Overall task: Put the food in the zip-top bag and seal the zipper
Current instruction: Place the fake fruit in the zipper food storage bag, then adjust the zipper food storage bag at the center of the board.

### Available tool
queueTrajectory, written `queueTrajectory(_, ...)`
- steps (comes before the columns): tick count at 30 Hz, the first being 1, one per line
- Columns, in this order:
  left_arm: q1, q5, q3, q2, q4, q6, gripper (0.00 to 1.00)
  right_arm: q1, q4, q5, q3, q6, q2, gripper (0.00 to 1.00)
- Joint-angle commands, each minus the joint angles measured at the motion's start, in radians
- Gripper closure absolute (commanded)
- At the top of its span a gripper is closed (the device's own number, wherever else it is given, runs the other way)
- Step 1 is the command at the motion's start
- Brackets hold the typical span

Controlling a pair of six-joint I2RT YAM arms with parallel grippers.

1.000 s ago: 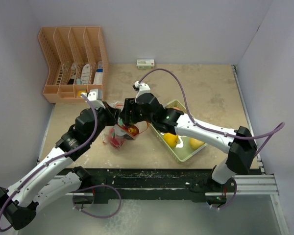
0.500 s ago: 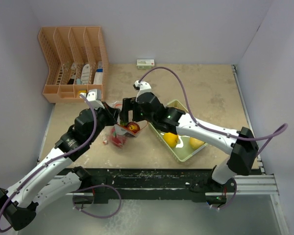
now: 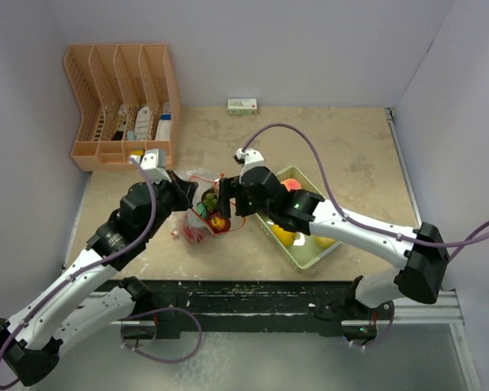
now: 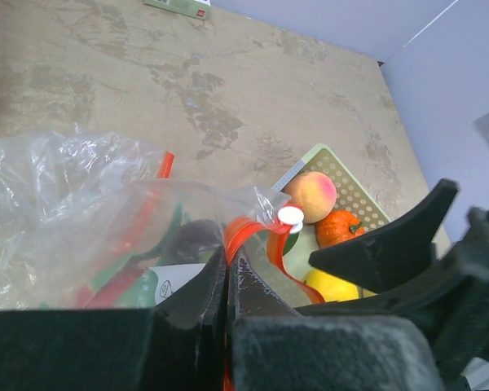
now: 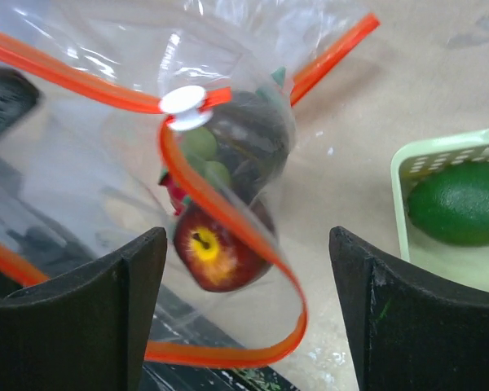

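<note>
Zip-top bag (image 3: pixel 197 221), clear, crumpled left of table centre, containing red apple (image 5: pixel 212 248) and dark pieces; zipper (image 5: pixel 228 216) pinched at mouth by left gripper (image 4: pixel 226 265), clamped tight; right gripper (image 5: pixel 244 244) spread wide, holding nothing, above bag mouth; pale green tray (image 3: pixel 308 259) at 3 o'clock of bag, with yellow, orange and green food (image 3: pixel 284 235).

We see a peach slotted organizer (image 3: pixel 118 98) with small packets at the table's (image 3: pixel 350 155) far left, a white-and-green box (image 3: pixel 242 106) by the back wall, a pale green tray (image 3: pixel 307 257) right of centre.
</note>
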Motion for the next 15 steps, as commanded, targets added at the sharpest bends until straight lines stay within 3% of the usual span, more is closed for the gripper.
queueTrajectory(1,-0.003,-0.011,0.079,-0.027,0.045,0.012,1.0,0.002,-0.005,-0.04,-0.012,-0.02,0.024,0.2)
queueTrajectory(6,-0.002,-0.007,0.082,-0.041,0.034,0.009,1.0,0.002,-0.02,-0.053,-0.041,-0.005,0.038,0.29)
queueTrajectory(8,-0.002,-0.016,0.08,-0.043,0.029,0.009,1.0,0.002,-0.013,-0.074,-0.044,-0.002,0.034,0.51)
queueTrajectory(10,-0.002,-0.02,0.076,-0.04,0.028,0.01,1.0,0.002,-0.013,-0.073,-0.036,0.0,0.026,0.87)
queueTrajectory(11,-0.002,-0.019,0.074,-0.037,0.027,0.011,1.0,0.002,-0.014,-0.068,-0.028,-0.002,0.018,0.96)
queueTrajectory(15,-0.002,-0.024,0.072,-0.032,0.014,0.012,1.0,0.002,-0.018,-0.041,0.054,-0.055,-0.01,1.0)
